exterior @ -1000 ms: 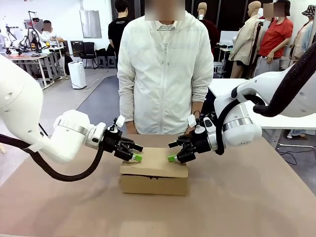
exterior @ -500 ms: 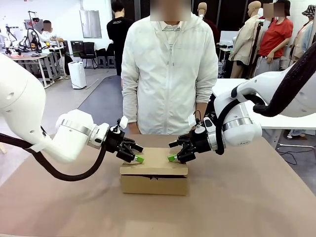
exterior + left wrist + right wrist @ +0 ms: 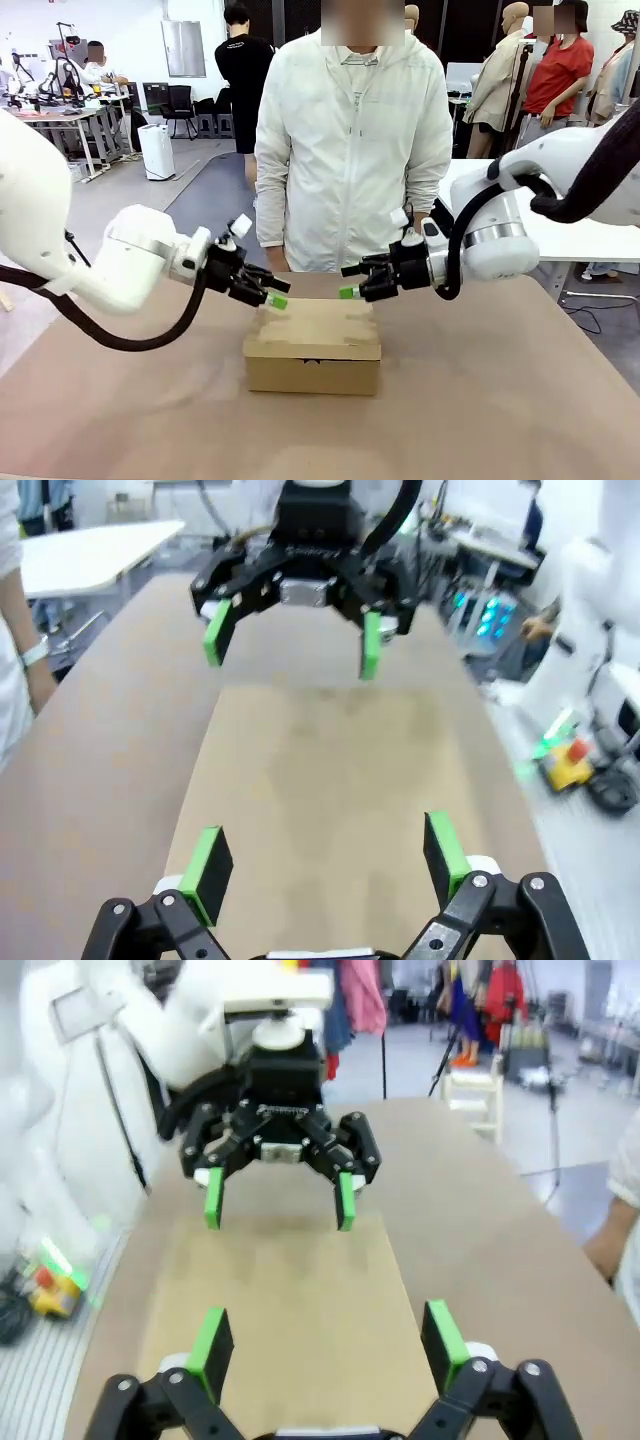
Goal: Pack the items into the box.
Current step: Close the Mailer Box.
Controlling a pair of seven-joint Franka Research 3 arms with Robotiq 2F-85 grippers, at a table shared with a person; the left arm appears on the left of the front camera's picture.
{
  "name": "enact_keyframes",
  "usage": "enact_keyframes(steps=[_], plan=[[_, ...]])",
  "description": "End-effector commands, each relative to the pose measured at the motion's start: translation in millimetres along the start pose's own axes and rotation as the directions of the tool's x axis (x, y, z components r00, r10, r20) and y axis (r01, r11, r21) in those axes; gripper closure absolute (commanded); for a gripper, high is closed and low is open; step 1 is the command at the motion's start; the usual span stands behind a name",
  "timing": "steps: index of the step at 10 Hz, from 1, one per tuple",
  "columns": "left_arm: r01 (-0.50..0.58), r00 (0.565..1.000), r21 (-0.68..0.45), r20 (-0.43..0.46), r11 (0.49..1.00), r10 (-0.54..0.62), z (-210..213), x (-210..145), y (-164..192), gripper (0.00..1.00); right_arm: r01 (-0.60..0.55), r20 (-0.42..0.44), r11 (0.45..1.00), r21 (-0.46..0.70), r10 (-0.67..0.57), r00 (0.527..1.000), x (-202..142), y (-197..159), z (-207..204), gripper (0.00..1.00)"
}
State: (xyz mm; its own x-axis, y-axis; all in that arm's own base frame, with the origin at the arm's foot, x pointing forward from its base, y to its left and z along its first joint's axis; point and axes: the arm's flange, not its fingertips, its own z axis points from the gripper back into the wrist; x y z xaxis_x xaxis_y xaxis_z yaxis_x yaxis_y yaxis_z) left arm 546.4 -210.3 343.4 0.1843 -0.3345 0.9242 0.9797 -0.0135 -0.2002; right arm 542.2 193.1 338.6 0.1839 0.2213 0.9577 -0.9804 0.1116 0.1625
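The brown cardboard box (image 3: 312, 345) sits shut at the middle of the table, its flap lid flat. The items are out of view. My left gripper (image 3: 272, 293) hovers open just above the box's left end, nothing between its fingers. My right gripper (image 3: 348, 282) hovers open above the right end, also empty. The two face each other across the lid. In the left wrist view my left gripper (image 3: 327, 850) looks along the lid (image 3: 330, 780) at the right gripper (image 3: 290, 645). In the right wrist view my right gripper (image 3: 325, 1345) faces the left gripper (image 3: 277, 1200) over the lid (image 3: 285, 1310).
A person in a white jacket (image 3: 350, 150) stands close behind the table's far edge, directly beyond the box, with one hand (image 3: 610, 1240) near that edge. The brown table (image 3: 500, 400) has free room left, right and in front of the box.
Both grippers have lifted off the box lid, staying open. The person has shifted a little to the right.
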Motion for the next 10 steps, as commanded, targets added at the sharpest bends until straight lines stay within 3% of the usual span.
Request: enact_keyframes(steps=[1, 4, 6, 7, 9, 10], plan=[[-0.187, 0.98, -0.114, 0.054, 0.976, 0.194, 37.6, 35.2, -18.6, 0.0, 0.286, 0.068, 0.958, -0.016, -0.284, 0.956, 29.2, 11.1, 25.5, 0.0], [-0.479, 0.865, -0.26, 0.019, 0.838, 0.501, 104.3, 46.0, -45.6, 0.0, 0.622, 0.122, 0.783, 0.003, -0.617, 0.777, 53.3, 37.1, 103.5, 0.0], [-0.664, 0.704, -0.398, -0.049, 0.633, 0.708, 163.7, 40.0, -70.3, 0.0, 0.773, 0.104, 0.621, 0.128, -0.784, 0.612, 58.6, 70.8, 172.0, 0.0], [-0.742, 0.611, -0.39, -0.056, 0.546, 0.79, 194.6, 32.1, -79.8, 0.0, 0.805, 0.097, 0.559, 0.2, -0.829, 0.551, 58.0, 89.4, 205.1, 0.0], [-0.829, 0.45, -0.391, -0.044, 0.399, 0.892, 245.6, 13.1, -98.4, 0.0, 0.868, 0.181, 0.447, 0.216, -0.892, 0.414, 47.1, 122.4, 277.0, 0.0], [-0.823, 0.42, -0.443, -0.054, 0.355, 0.906, 263.4, -1.3, -105.3, 0.0, 0.897, 0.221, 0.39, 0.209, -0.912, 0.345, 37.0, 135.9, 304.3, 0.0]])
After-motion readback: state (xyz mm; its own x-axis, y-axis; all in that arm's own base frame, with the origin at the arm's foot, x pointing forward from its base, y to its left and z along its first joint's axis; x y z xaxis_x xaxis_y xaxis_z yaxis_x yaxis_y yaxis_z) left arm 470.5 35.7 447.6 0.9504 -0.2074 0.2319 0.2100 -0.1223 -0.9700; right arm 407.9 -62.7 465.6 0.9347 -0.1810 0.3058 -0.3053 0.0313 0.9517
